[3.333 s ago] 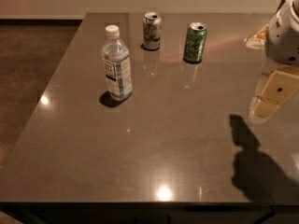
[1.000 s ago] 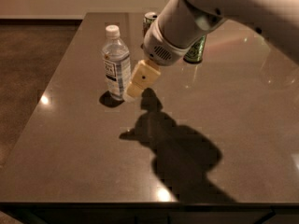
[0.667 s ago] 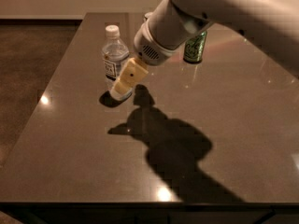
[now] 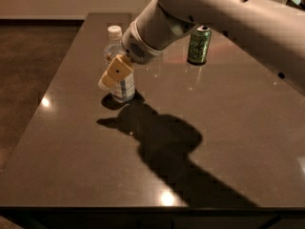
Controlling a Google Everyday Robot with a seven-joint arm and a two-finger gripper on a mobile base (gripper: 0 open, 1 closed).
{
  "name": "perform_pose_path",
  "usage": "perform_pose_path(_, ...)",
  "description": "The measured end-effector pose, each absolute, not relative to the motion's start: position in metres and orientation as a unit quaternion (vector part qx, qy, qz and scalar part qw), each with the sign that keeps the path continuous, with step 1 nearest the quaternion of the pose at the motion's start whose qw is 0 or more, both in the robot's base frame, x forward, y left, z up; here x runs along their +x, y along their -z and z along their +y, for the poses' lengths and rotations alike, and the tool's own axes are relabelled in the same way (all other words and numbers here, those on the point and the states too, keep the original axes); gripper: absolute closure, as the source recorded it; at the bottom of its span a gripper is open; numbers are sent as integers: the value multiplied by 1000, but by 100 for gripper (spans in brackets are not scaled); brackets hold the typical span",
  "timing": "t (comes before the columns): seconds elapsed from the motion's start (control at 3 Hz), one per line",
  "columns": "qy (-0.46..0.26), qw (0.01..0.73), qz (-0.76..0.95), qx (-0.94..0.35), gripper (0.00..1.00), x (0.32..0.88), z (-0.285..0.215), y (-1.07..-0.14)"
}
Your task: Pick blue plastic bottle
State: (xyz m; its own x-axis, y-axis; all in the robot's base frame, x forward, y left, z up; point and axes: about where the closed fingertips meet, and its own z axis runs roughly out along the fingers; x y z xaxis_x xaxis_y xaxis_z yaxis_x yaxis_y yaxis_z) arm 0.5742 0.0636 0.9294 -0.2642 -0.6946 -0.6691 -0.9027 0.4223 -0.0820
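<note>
The blue plastic bottle (image 4: 114,42) stands upright on the dark table (image 4: 238,118) at the far left. It is clear with a white cap and a printed label. My gripper (image 4: 113,75) is at the bottle's middle, in front of it from this view, and covers part of its label. I cannot tell whether it touches the bottle. The white arm reaches in from the upper right.
A green soda can (image 4: 198,45) stands at the far side of the table, right of the bottle. The arm hides the area behind the bottle. The arm's shadow lies across the table's middle. The table's left edge is near the bottle.
The arm has swept from the right edge across the table to the left. The gripper has come down in front of the bottle's middle. The silver-white can is now hidden behind the arm.
</note>
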Motion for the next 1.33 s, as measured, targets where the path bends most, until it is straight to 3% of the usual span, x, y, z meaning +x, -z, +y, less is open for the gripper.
perform_pose_path(0.67,-180,331,771,-514,64,587,73,-945)
perform_pose_path(1.0,-187,328,758,-532,96,593,78,-984)
perform_pose_path(1.33,-194,323,749,-545,100,595,80,-1020)
